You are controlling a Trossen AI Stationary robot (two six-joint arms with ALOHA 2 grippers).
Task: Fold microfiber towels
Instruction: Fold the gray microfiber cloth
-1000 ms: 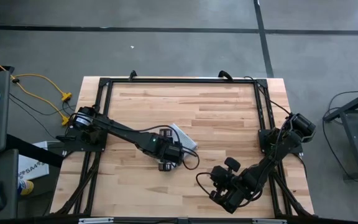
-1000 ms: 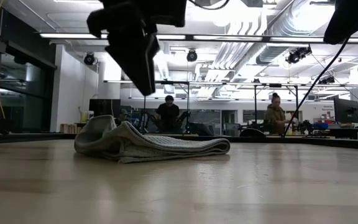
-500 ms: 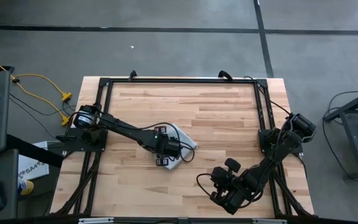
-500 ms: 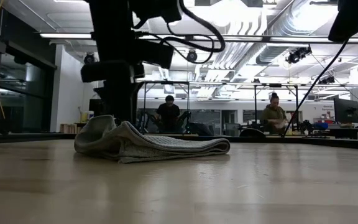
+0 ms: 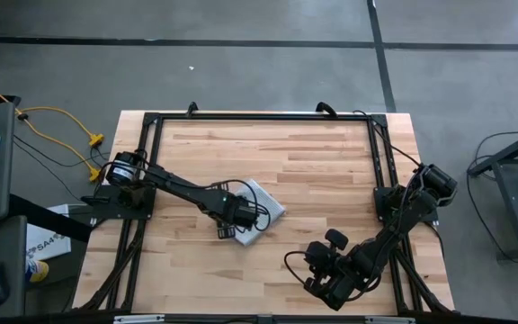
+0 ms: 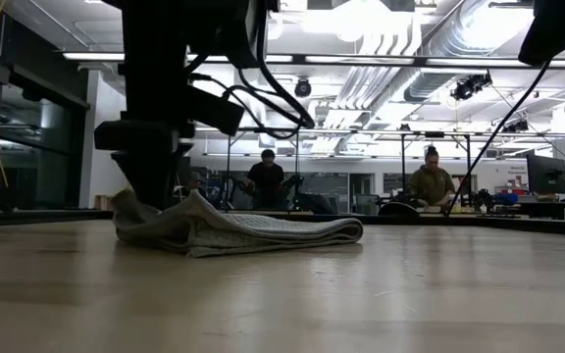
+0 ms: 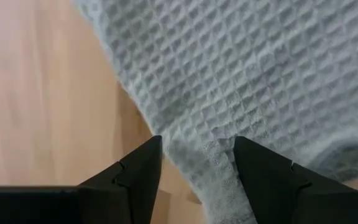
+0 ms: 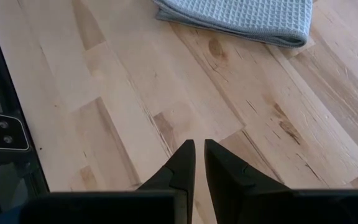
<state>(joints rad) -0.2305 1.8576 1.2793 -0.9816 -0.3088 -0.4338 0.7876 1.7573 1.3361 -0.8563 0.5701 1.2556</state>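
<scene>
The pale grey-blue microfiber towel [image 5: 263, 200] lies folded in several layers on the wooden table near its middle. It also shows in the low view [image 6: 243, 230] and the right wrist view [image 8: 241, 17]. My left gripper [image 5: 230, 229] points down, open, at the towel's near-left end [image 6: 130, 206]. In the left wrist view its fingers [image 7: 197, 142] straddle the cloth's edge. My right gripper [image 5: 329, 288] waits shut [image 8: 199, 144] at the table's near right, above bare wood. My left gripper comes from above, pointing down, at the towel's near-left edge [image 7: 194, 158]. One fingertip [image 7: 244, 146] stands over the ribbed cloth, the other [image 7: 151, 149] over the bare wood beside the edge. The cloth lies flat on the table between the open fingers. Whether the tips press it, I cannot tell.
A dark metal frame [image 5: 259, 117] runs along the table's far and side edges. Bare wood [image 5: 322, 162] lies on all sides of the towel. People sit at benches in the room behind the table [image 6: 263, 176].
My left gripper has tipped upright and gone down toward the table's left, onto the towel's near-left end. The raised hump at that end of the towel now sits lower. The rest of the towel has stayed where it was.
</scene>
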